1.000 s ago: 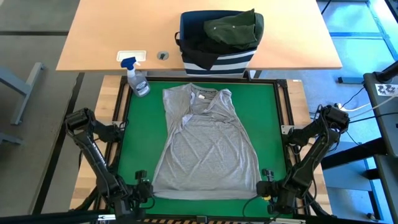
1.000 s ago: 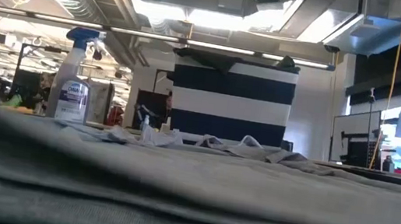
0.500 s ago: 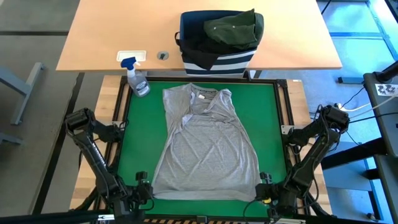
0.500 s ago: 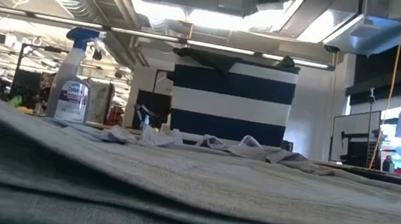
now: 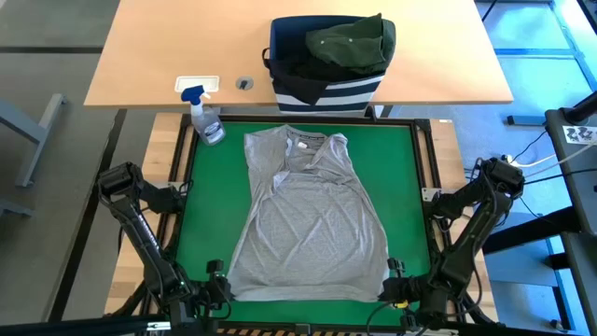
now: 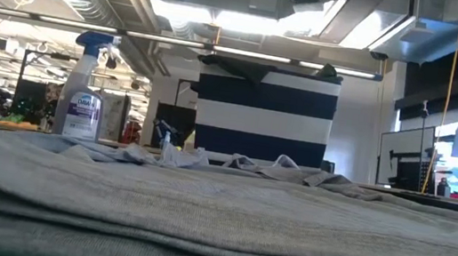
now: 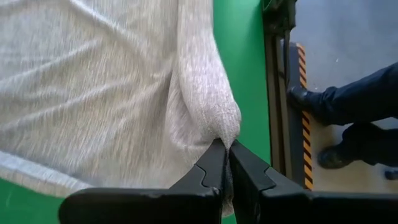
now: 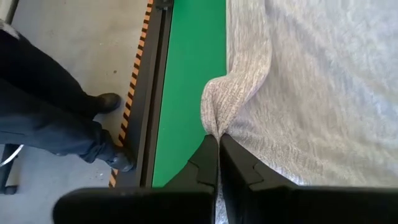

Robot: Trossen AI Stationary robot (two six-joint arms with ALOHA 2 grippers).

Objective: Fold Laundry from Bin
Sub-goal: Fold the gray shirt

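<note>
Low view is mostly blocked: grey cloth (image 6: 215, 225) fills the lower half right at the lens, no grippers visible there. Bin contents can't be read from that angle, just a dark lump over the rim. Black garment: only a dark patch hanging over the bin's near left rim in the high view, can't make out more.

Surface: green mat (image 5: 205, 215) in a dark frame, light wooden table (image 5: 149, 47) behind it. Floor past the mat edge has orange-black hazard striping (image 8: 134, 99). Low view shows an open workshop with ceiling ducts and strip lights.

Grey garment (image 5: 308, 219) lies spread flat on the mat, neck end toward the bin. Bin (image 5: 326, 89) sits on the wooden table just beyond the mat's far edge, olive garment (image 5: 350, 42) heaped on top of it. Spray bottle (image 5: 205, 117) is at the mat's far left corner.

Left gripper (image 5: 216, 280) is at the garment's near left hem corner, right gripper (image 5: 392, 280) at the near right corner.

Wrist views add what the high view can't: left fingers (image 7: 208, 171) pinched together on a bunched hem corner; right fingers (image 8: 205, 158) likewise clamped on a puckered fold of the grey cloth. They also catch a person's dark trouser legs and shoes (image 8: 102, 102) on the floor beside the table, also seen in the left wrist view (image 7: 305, 99).
</note>
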